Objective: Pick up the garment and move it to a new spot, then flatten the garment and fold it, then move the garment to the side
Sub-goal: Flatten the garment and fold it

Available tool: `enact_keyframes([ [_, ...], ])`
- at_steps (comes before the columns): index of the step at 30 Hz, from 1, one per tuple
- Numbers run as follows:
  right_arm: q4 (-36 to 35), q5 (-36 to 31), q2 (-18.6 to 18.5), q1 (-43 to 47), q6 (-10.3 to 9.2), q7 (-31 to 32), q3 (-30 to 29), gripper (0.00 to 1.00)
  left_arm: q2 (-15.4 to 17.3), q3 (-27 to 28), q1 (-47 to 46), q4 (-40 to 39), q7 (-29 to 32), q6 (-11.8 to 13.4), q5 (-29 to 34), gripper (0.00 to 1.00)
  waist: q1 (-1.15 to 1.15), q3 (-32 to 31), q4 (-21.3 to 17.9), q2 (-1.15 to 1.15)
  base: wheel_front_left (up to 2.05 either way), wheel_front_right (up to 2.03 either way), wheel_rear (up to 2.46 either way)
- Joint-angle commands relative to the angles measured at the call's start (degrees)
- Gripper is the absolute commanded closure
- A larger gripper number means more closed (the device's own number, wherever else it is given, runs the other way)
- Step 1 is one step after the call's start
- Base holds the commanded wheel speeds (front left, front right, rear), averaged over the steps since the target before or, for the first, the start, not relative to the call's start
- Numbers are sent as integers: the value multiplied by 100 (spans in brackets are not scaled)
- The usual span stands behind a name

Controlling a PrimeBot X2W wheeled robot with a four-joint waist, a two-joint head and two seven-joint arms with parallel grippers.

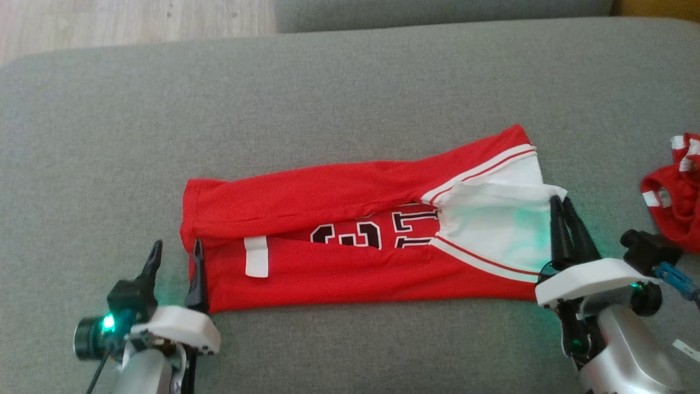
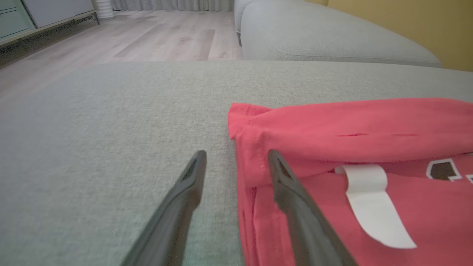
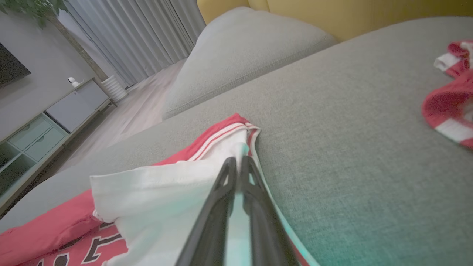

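The garment (image 1: 328, 273) is a red jersey with white trim and dark numerals, lying folded into a long strip on the grey sofa cushion (image 1: 328, 109). My left gripper (image 1: 176, 246) stands open at its left end. In the left wrist view the garment (image 2: 351, 125) has one finger over its red edge and the other over bare cushion, and the left gripper (image 2: 237, 155) holds nothing. My right gripper (image 1: 562, 201) is shut at the right end, tips pinching the edge of the white flap. The right wrist view shows the right gripper (image 3: 236, 159) closed on the garment (image 3: 166, 184).
A second red and white garment (image 1: 675, 202) lies crumpled at the cushion's right edge, close to my right wrist; the right wrist view shows this second garment (image 3: 447, 107) at its right side. Another cushion (image 3: 240, 55) and wooden floor (image 1: 136, 22) lie beyond.
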Motion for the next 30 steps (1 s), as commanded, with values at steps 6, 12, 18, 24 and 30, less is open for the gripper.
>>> enact_keyframes([
  [6, -638, -1105, 204, 224, -4, -63, -494, 0, -186, 621, 521, -681, -55, 219, 304, 0, 1, -307, 48, 0, 0, 0, 0],
  [12, -1092, -2132, 425, 614, -4, -63, -802, 0, -389, 898, 999, -1395, -55, 155, 496, 0, 1, -532, 112, 0, 0, 0, 0],
  [18, -978, -2452, 496, 853, -4, -63, -853, 0, -473, 817, 1367, -1752, -55, 33, 609, 0, 1, -692, 140, 0, 0, 0, 0],
  [24, -879, -2417, 508, 905, -4, -63, -843, 0, -484, 690, 1505, -1850, -56, 45, 489, 0, 1, -727, 153, 0, 0, 0, 0],
  [30, -628, -2479, 510, 752, -4, -63, -791, 0, -486, 529, 1492, -1827, -56, 70, 400, 0, 1, -637, 197, 0, 0, 0, 0],
])
